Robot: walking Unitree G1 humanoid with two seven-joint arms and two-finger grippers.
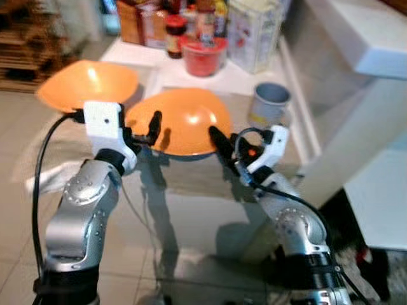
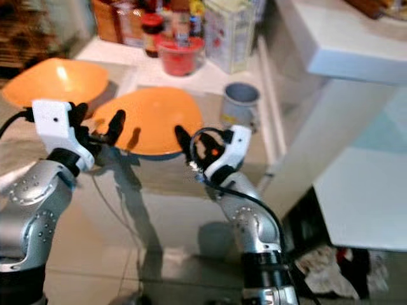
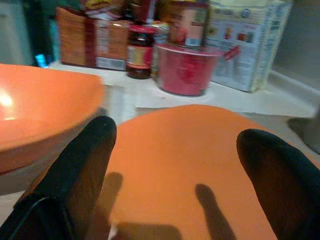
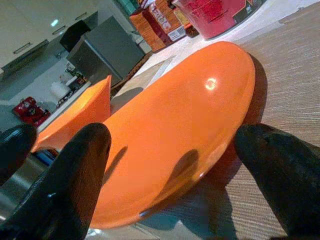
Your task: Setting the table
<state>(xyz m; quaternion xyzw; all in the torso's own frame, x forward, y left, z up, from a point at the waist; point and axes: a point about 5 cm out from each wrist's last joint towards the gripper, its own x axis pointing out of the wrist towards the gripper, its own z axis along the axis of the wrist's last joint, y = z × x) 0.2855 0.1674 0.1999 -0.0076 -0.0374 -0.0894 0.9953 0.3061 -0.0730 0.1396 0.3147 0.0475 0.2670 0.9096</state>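
Note:
A shallow orange plate (image 1: pixel 184 121) lies on the woven table top right in front of me. Behind it to the left rests a second orange dish (image 1: pixel 89 82), deeper. My left gripper (image 2: pixel 98 127) is open at the near plate's left rim, and in the left wrist view its fingers (image 3: pixel 80 165) straddle the plate (image 3: pixel 190 165). My right gripper (image 1: pixel 227 149) is open at the plate's right rim. The right wrist view shows the plate's edge (image 4: pixel 190 125) between the spread fingers (image 4: pixel 75 175). I cannot tell whether any finger touches the plate.
A grey mug (image 1: pixel 270 101) stands just right of the plate. At the back are a red tub (image 1: pixel 203 54), a dark jar (image 1: pixel 175 35), a carton (image 1: pixel 254 32) and boxes. A white counter (image 1: pixel 362 44) rises on the right; tiled floor lies left.

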